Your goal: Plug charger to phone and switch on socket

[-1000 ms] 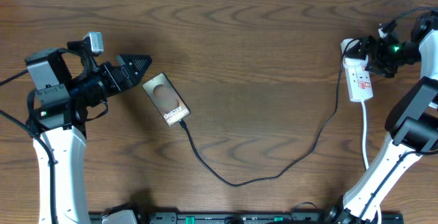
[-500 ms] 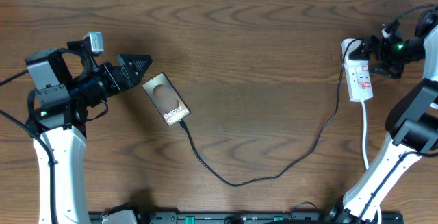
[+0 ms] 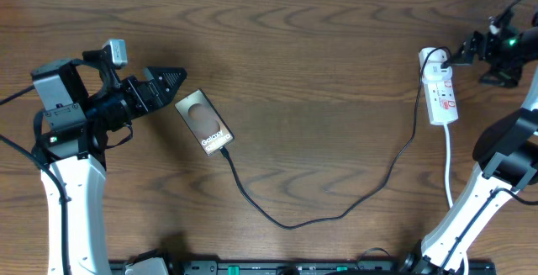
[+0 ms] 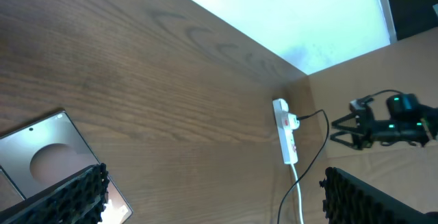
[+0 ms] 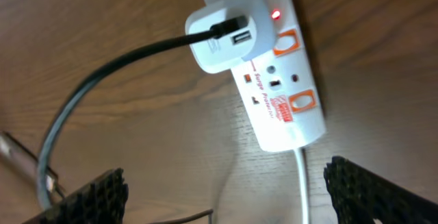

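Observation:
The phone lies flat at the left of the table, a silvery slab with a brownish oval; the left wrist view shows it at the lower left. The charger, a thin black cable, meets the phone's lower end, loops across the table and runs up to the socket. In the right wrist view this cable enters a white adapter seated in the socket, and a small red light glows beside it. My left gripper is open just left of the phone. My right gripper is open, right of the socket's top, holding nothing.
The socket's white cord trails toward the front edge beside my right arm's base. A light wall runs along the table's far edge. Brown wooden tabletop lies between phone and socket.
My right gripper has pulled back to the right, off the socket's top end. The left arm, phone and cable have not moved.

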Controlling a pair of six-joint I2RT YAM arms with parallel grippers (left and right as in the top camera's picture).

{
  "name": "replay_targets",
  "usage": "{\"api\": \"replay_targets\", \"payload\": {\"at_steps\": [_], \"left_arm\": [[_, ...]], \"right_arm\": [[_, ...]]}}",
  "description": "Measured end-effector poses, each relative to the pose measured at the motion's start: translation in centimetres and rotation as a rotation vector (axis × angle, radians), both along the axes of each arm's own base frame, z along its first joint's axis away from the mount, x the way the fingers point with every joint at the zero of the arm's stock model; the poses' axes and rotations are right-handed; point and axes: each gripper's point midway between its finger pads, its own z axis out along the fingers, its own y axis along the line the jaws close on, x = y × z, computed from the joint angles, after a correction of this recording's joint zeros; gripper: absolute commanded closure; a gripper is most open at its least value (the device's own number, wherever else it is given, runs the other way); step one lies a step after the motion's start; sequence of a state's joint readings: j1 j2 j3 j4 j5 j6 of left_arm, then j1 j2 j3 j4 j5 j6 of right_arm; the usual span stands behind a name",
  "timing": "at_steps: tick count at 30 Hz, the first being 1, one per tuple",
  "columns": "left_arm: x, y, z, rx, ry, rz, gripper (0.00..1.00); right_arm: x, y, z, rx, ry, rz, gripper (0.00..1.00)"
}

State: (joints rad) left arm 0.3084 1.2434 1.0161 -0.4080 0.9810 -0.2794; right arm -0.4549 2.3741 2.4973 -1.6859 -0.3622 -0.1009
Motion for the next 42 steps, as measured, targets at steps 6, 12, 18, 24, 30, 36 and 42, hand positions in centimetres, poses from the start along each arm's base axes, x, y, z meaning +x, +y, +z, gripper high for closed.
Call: {"api": "replay_targets", "payload": {"at_steps": [6,12,18,24,30,36,42], "left_arm": [[0.0,0.0,0.0,0.000,0.000,0.000,0.02],[0.0,0.0,0.0,0.000,0.000,0.000,0.02],[0.0,0.0,0.0,0.000,0.000,0.000,0.02],[0.0,0.0,0.0,0.000,0.000,0.000,0.02],[0.0,0.0,0.0,0.000,0.000,0.000,0.02],[0.0,0.0,0.0,0.000,0.000,0.000,0.02],[0.0,0.0,0.0,0.001,0.000,0.001,0.02]], "right_arm": [[0.2,-0.6,2.9,-0.078,-0.051,-0.039,0.03],[-0.9,0.2,8.2,-0.177,-0.133,-0.071,0.01],[-2.6,2.2,14.5,-0.252,-0.260,-0.093,0.01],[-3.8,5.7,15.8,-0.257,-0.271,-0.052,0.01],[-6.3,8.0,10.8,-0.335,-0.054,0.008,0.01],[-7.5,8.0,7.6,-0.386,0.023,0.017,0.01],[-8.7,8.8,5.3,-0.400,0.030,0.017,0.01]]}}
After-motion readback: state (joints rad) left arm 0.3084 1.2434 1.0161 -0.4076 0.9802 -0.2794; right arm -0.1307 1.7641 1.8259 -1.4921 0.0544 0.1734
